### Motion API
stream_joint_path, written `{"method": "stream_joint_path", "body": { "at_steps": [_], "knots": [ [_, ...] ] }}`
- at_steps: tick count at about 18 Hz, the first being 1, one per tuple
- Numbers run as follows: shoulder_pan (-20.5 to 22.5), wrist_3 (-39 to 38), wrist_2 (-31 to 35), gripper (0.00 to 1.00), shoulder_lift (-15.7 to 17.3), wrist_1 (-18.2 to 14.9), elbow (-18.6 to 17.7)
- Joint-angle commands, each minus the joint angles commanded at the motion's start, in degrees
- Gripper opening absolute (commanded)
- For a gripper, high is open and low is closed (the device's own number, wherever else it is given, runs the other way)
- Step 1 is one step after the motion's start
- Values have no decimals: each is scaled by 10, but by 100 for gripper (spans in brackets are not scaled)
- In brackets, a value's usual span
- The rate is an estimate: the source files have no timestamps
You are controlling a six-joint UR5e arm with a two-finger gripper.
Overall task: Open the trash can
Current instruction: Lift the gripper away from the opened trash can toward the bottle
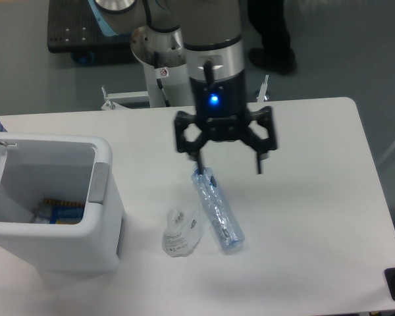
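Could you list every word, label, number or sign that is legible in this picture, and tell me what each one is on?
No text can be read here.
Sticker on the robot arm base: small round red-and-white mark, too small to read.
Packaging inside the open trash can: blue and orange print, blurred.
Clear bottle: no readable label.
Crumpled clear plastic beside it: faint marks, illegible.
Hand: only a blue light, no text.

This looks like a robotics lab or test room — a plain white table (316, 217) stands on a smooth grey floor (355, 46), with the arm's metal pedestal (155, 66) bolted in behind it. A black wheeled cart (85, 29) is parked at the back, and somebody's dark shoes (273, 56) stand close by — no home furnishings anywhere.
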Motion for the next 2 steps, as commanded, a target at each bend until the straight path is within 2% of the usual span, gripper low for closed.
{"method": "stream_joint_path", "body": {
  "at_steps": [2],
  "knots": [
    [4,2,0,100,-3,1,-1]
  ]
}}
